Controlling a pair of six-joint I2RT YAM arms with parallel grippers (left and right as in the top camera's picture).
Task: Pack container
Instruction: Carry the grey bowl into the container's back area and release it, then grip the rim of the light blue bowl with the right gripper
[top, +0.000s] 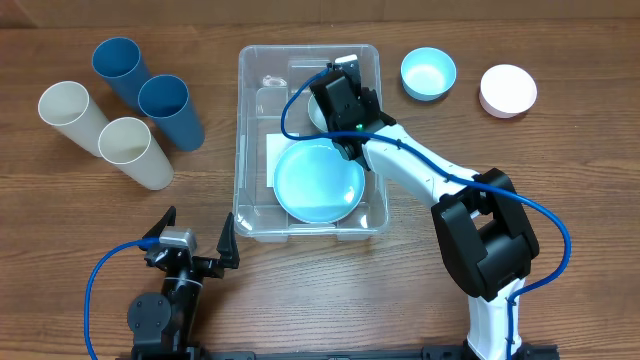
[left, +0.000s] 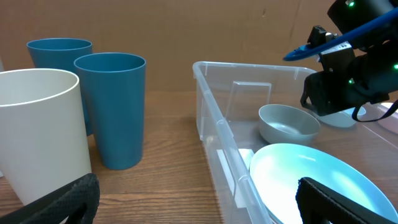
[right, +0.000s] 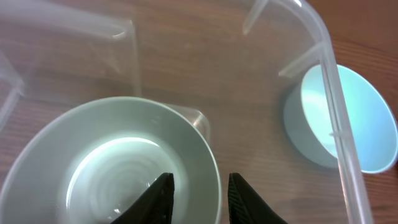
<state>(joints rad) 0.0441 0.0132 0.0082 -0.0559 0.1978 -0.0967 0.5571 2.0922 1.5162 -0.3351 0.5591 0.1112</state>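
Note:
The clear container (top: 243, 130) stands mid-table. Inside it lie a light blue plate (top: 320, 182) at the near end and a grey-green bowl (top: 316, 112) at the far end. My right gripper (top: 335, 105) reaches down into the container. In the right wrist view its fingers (right: 199, 186) are open and straddle the right rim of the grey-green bowl (right: 118, 162), one inside and one outside. My left gripper (top: 190, 243) is open and empty over the table near the container's near left corner. The left wrist view shows the container (left: 214, 93), plate (left: 311, 174) and bowl (left: 289, 122).
Two blue cups (top: 170, 110) and two cream cups (top: 135, 150) lie left of the container. A light blue bowl (top: 428, 74) and a pale pink bowl (top: 507, 90) sit to its right. The light blue bowl (right: 354, 118) is just outside the container wall.

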